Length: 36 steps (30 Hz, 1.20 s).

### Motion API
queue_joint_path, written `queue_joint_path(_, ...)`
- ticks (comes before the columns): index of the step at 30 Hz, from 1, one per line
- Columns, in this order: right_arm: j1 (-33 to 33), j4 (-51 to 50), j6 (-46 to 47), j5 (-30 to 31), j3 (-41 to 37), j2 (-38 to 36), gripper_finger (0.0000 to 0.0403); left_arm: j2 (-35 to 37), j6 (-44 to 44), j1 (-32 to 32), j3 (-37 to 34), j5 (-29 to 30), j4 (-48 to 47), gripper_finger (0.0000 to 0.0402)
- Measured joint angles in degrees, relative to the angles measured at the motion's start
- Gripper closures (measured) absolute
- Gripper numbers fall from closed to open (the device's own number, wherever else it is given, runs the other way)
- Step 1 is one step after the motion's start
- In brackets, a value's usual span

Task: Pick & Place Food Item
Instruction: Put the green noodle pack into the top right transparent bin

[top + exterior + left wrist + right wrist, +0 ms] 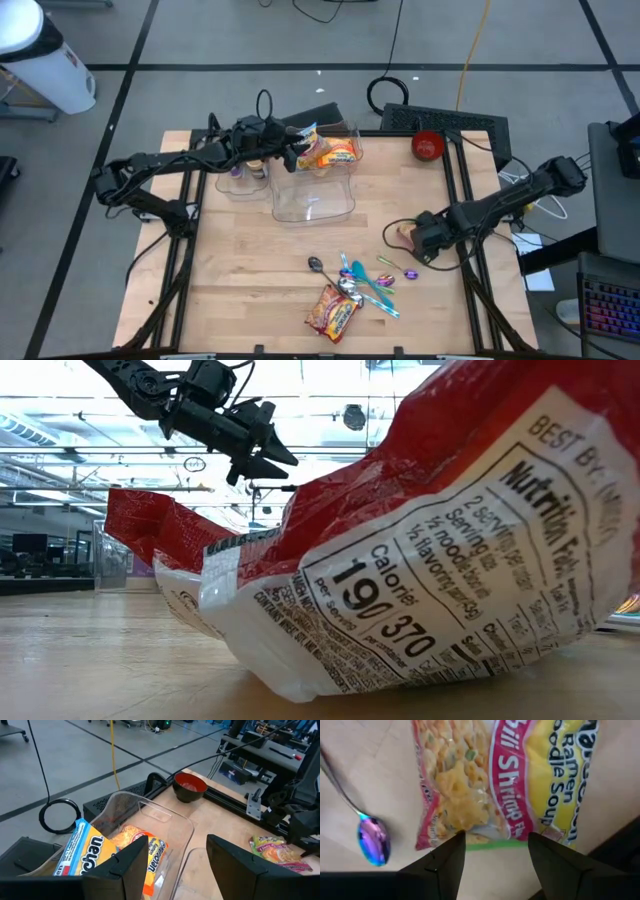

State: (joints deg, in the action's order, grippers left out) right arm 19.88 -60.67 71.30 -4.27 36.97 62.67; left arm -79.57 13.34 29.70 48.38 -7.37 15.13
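At 3 o'clock on the desk (250, 250): hovering low with the right tool (495, 836), fingers spread and gripping nothing, directly above a chili shrimp ramen packet (510, 780) lying flat on the wood. Probably lined up that way for a straight drop and pinch on the packet's near edge. Flat, face up, with its long axis running in line with the tool's forward look, so crosswise to the closing line of the fingers. Hard to read that axis from above, with the arm covering most of the packet. Just beside it, an iridescent spoon (372, 840), apart from the wrapper but near enough to get nudged.

At 12 o'clock: parked with the left tool (177, 839) at the rim of a clear bin (312, 200), likewise spread wide and empty. Inside the bin, an orange ramen packet (328, 151) leaning on its side against the wall, not flat. Judged as the drop spot, hence the arm above it.

At 6 o'clock: a third packet (333, 311) among more spoons (355, 283), untouched. At 1 o'clock: a red bowl (427, 146), well apart from both tools.
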Motion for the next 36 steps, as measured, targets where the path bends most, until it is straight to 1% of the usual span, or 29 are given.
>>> queue_joint_path(3, -1.18, -0.17, -1.19, 1.51, 0.48, -1.67, 0.0193, 0.00, -0.01, -0.12, 0.00, 0.00, 0.00, 0.0192)
queue_joint_path(8, -2.39, -1.45, -6.27, 12.84, 5.43, -3.54, 0.0193, 0.00, -0.04, -0.12, 0.00, 0.00, 0.01, 0.0192)
queue_joint_path(11, -2.81, 1.68, -11.82, 18.68, 7.23, -3.93, 0.0193, 0.00, -0.07, -0.12, 0.00, 0.00, 0.03, 0.0192)
queue_joint_path(14, -4.20, 6.69, -16.96, 21.86, 7.11, -3.36, 0.0193, 0.00, -0.07, -0.12, 0.00, 0.00, 0.03, 0.0192)
queue_joint_path(16, -6.18, 8.48, -21.14, 21.75, 6.63, -1.99, 0.0193, 0.00, -0.09, -0.12, 0.00, 0.02, 0.03, 0.0192)
queue_joint_path(19, -9.69, 9.98, -25.94, 19.38, 6.34, 1.29, 0.0193, 0.00, -0.11, -0.12, 0.00, 0.00, 0.03, 0.0192)
queue_joint_path(22, -12.29, 12.00, -30.20, 19.33, 6.34, 4.75, 0.0193, 0.00, -0.11, -0.12, 0.00, 0.01, 0.05, 0.0192)
queue_joint_path(25, -13.92, 16.45, -33.70, 19.14, 6.31, 7.47, 0.0193, 0.00, -0.11, -0.12, 0.00, 0.00, 0.03, 0.0192)
queue_joint_path(28, -14.56, 19.57, -35.62, 17.21, 6.31, 9.59, 0.0193, 0.00, -0.09, -0.12, 0.00, 0.00, 0.03, 0.0192)
queue_joint_path(31, -14.69, 19.87, -35.84, 14.74, 6.31, 11.93, 0.0193, 0.00, -0.09, -0.15, 0.00, 0.00, 0.03, 0.0192)
queue_joint_path(36, -14.58, 19.55, -35.99, 14.53, 6.31, 15.21, 0.0193, -0.02, -0.09, -0.21, 0.00, 0.00, 0.05, 0.0192)
